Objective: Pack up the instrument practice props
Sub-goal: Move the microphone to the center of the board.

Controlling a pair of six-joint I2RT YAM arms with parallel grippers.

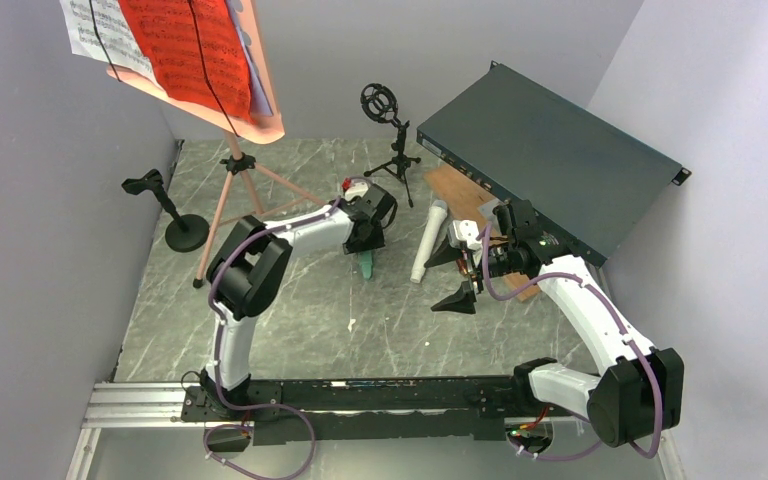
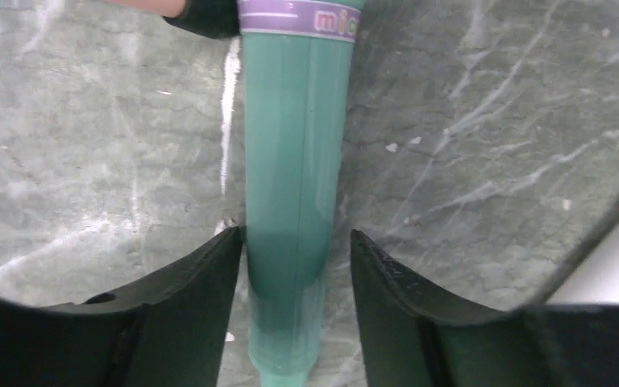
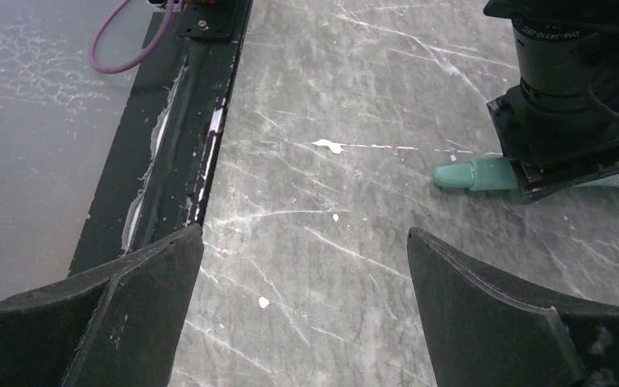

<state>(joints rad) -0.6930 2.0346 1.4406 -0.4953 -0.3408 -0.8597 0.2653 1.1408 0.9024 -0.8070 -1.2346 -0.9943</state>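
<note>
Your left gripper (image 2: pixel 296 242) stands astride the green microphone (image 2: pixel 294 161), which lies flat on the table (image 2: pixel 492 121) with its handle running straight out between the jaws. The jaws are apart. One finger looks to be against the barrel or very nearly, and a thin strip of table shows between the barrel and the other finger, so nothing is clamped. The tail end sits back towards your wrist, and the lavender lettered band lies well beyond the fingertips, with the head out of the wrist view further on. Judge this as a light, stiff, glossy plastic toy: it won't crush, but the barrel is round and tapers towards the tail, so a squeeze there could push it back out of the jaws or roll it. The head end is probably heavier and may droop if you take the tail alone. You would do better to hold it further out, nearer the band, where the barrel is thicker. Your right gripper (image 3: pixel 302 242) is wide apart with only bare table between its fingers.
</note>
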